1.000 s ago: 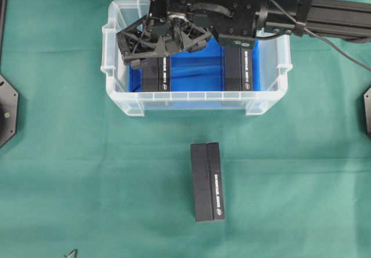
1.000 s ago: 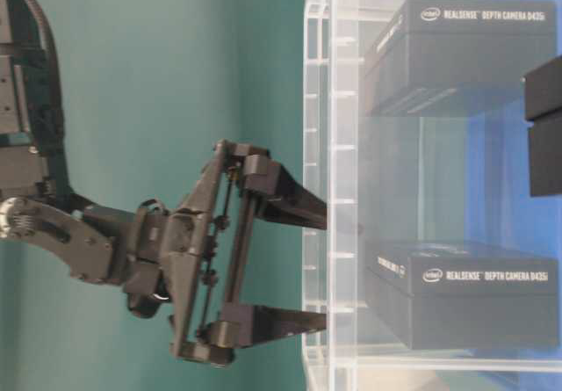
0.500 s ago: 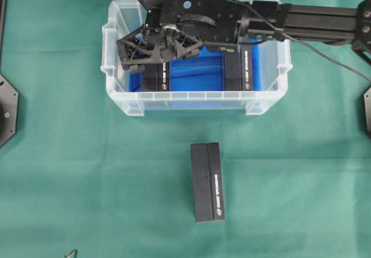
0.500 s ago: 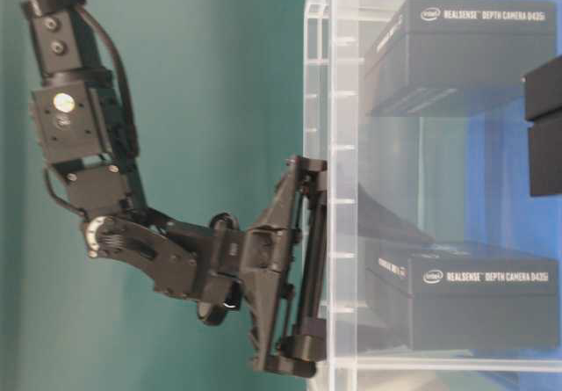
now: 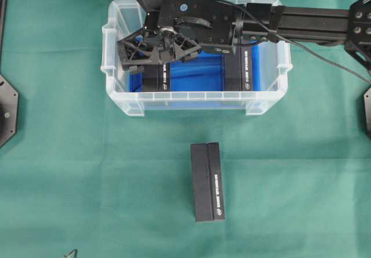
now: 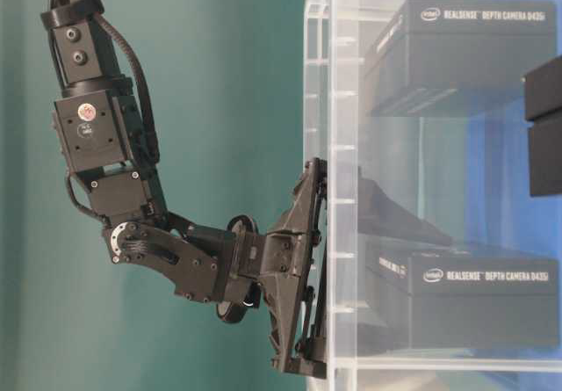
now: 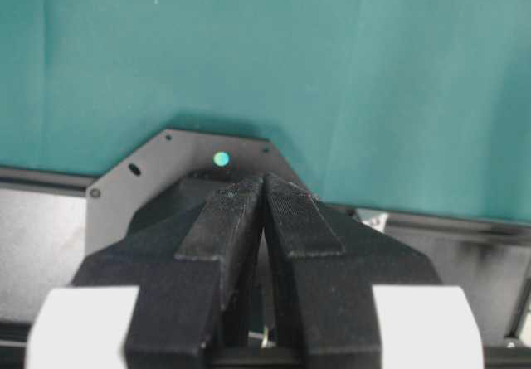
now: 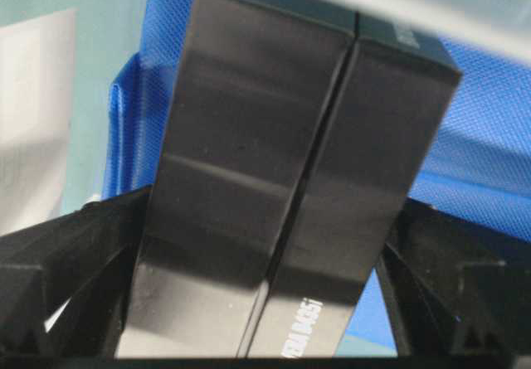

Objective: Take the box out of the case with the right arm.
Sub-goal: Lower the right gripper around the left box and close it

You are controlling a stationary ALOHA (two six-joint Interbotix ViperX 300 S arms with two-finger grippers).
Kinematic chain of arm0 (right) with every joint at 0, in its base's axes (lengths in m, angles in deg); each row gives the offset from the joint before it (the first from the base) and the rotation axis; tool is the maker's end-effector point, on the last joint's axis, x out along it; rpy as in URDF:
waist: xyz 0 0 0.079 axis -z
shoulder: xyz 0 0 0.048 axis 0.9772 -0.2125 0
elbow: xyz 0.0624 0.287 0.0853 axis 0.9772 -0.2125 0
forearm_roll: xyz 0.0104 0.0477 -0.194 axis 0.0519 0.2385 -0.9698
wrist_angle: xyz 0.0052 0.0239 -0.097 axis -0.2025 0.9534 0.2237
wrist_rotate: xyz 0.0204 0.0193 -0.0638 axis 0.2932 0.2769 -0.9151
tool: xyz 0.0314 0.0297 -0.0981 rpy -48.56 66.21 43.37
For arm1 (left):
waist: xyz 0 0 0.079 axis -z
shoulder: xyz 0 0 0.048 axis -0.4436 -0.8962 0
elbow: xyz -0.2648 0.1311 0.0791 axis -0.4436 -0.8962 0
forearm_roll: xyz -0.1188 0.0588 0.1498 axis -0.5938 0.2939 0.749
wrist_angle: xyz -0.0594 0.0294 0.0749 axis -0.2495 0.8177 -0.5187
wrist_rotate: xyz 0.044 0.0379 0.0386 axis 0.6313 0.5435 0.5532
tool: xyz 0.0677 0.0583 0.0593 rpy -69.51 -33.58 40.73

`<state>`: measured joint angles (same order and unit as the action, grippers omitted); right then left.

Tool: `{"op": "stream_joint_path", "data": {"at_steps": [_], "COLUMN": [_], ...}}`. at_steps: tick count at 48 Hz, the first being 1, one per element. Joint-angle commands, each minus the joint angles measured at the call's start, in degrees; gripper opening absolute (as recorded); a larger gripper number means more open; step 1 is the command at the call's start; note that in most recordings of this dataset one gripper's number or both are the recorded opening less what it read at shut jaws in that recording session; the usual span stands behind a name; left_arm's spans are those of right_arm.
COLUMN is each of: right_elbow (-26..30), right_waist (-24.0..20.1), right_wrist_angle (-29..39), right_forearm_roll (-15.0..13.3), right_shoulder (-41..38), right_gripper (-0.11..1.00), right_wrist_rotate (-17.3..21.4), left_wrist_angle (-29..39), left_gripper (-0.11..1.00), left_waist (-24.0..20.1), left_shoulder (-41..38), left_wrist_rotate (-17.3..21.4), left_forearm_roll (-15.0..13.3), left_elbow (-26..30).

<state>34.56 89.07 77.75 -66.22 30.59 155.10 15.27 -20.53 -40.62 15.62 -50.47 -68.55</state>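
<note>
Now open claw (image 8: 265, 303) astride box (image 8: 274, 178).

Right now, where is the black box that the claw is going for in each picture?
Overhead: the box sits at the case's left end, half under the right claw.
Table-level: bottom right, behind the clear wall.
Left wrist: not in it.
Right wrist: fills the middle, between the open claw's fingers.
Shared landmark: the blue sheet.
</note>
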Motion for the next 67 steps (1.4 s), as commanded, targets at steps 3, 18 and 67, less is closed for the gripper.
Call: {"op": "stream_joint_path", "data": {"at_steps": [3,18,67], "right_elbow": [0.5,0.5,2.6], "right_waist": [0.2,-0.4,-1.6], "right_wrist_angle": [-0.3,0.1,5.7], "right_forearm_roll": [1.5,2.4,-0.5], "right_shoulder": [1.1,1.1,8.3], "right_gripper": [0.94,0.77,0.69], "right_wrist_rotate": [0.0,2.9,5.2], "left_wrist_angle": [-0.2,-0.2,-0.3], "left_gripper": [0.0,0.0,0.0], "left_waist": [0.2,0.2,0.2], "left_shoulder": [-0.3,-0.2,-0.1], "left_wrist_rotate": [0.1,0.0,0.2], "left_forearm_roll": [0.2,0.2,0.2], "left_elbow": [0.6,0.6,0.6]}}
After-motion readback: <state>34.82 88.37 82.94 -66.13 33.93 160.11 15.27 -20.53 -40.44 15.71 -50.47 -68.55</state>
